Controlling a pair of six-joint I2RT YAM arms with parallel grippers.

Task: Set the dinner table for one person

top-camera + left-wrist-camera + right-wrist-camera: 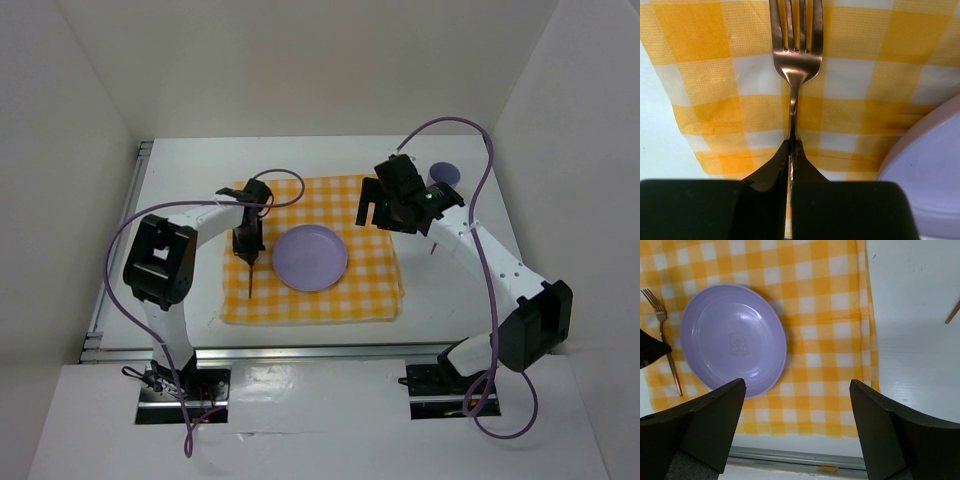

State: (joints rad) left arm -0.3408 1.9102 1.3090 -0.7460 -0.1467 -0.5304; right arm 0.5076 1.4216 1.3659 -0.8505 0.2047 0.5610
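White walls box in the dinner table (455,300), which spreads under both arms, metal rail (300,352) along its near edge. Mid-table there's a checked cloth (370,290) with a purple plate (310,258) on it. Just left of the plate the left gripper (791,145) is pinched tight on the fork (796,60) handle, and the right gripper (797,384) hangs wide open over the cloth, holding nothing.

Left claw (792,146) clamped tight, right claw (796,385) spread wide
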